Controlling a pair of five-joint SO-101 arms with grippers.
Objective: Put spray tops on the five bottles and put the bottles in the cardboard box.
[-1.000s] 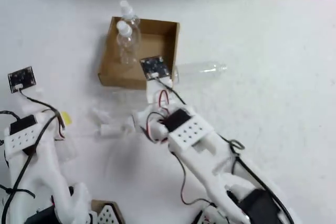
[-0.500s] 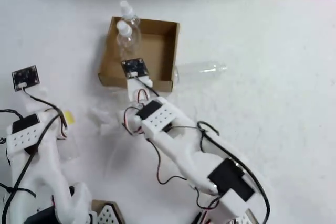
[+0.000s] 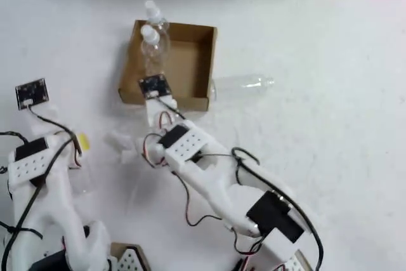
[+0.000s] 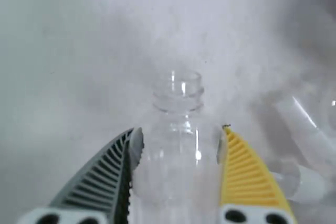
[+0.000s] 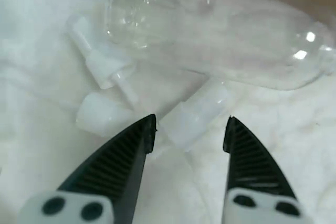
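Clear uncapped bottle clamped in left gripper, toward tabletop's near-left corner | right gripper spread wide over spray top | cardboard box toward far edge, two capped bottles at its left wall.

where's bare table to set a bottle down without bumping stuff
Widest bare patch: white table right of the clear plastic bottle lying beside the brown cardboard box. A strip also runs behind the box to the far edge. Crowded: in front of the box, with white spray tops, the right gripper, and the left gripper clamping an open-necked bottle.
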